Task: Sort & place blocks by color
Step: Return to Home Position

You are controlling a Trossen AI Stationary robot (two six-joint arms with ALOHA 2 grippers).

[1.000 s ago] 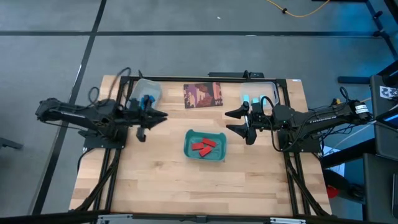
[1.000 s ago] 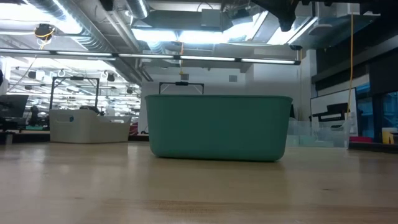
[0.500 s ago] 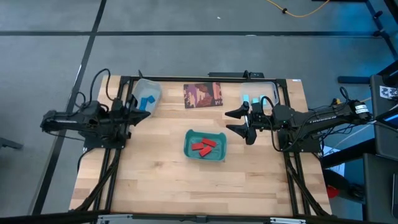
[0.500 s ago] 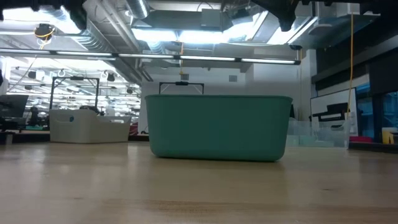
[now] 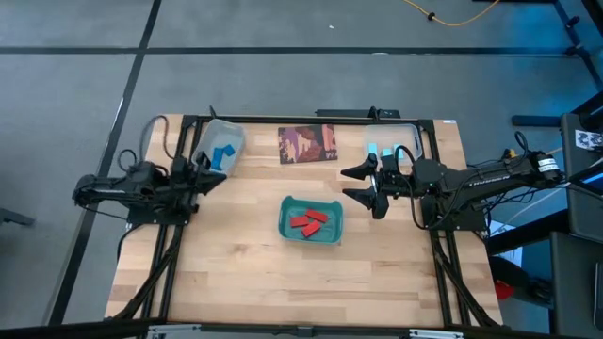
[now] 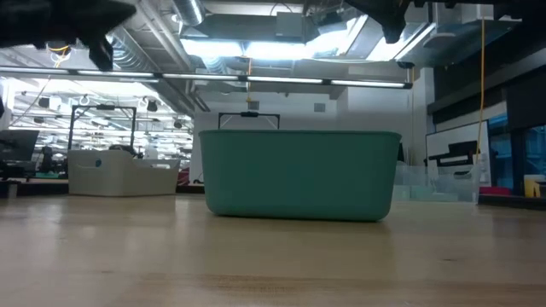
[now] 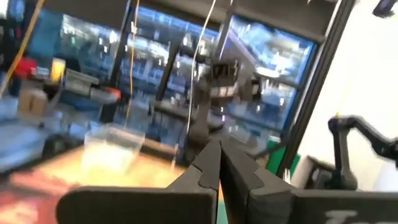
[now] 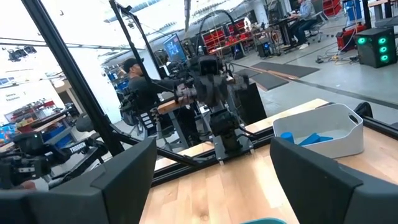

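Red blocks (image 5: pixel 307 221) are all lying together inside the teal tray (image 5: pixel 282 224), which sits about mid-desk (image 5: pixel 245 278). The blue blocks (image 5: pixel 222 153) are in the white bin (image 5: pixel 233 132) at the far left corner. You can spot that bin again in the right wrist view, with blue pieces poking up inside it. A couple of cyan blocks (image 5: pixel 377 150) are over at the far right corner. They look like they're in a clear container, but honestly it's hard to make out from above. The printed card (image 5: pixel 307 143) lies flat on the far edge between those two corners.

The left pincer (image 5: pixel 213 176) hangs just beside the white bin on its near side, over the left edge of the desk. Its wrist camera shows the two fingers pressed together with nothing between them. The right pincer (image 5: pixel 347 184) hovers to the right of the teal tray, pointing toward the middle. Its fingers are spread wide and it's holding nothing. From the low view the tray's wall fills the centre, and the white bin shows far off to the left behind it.
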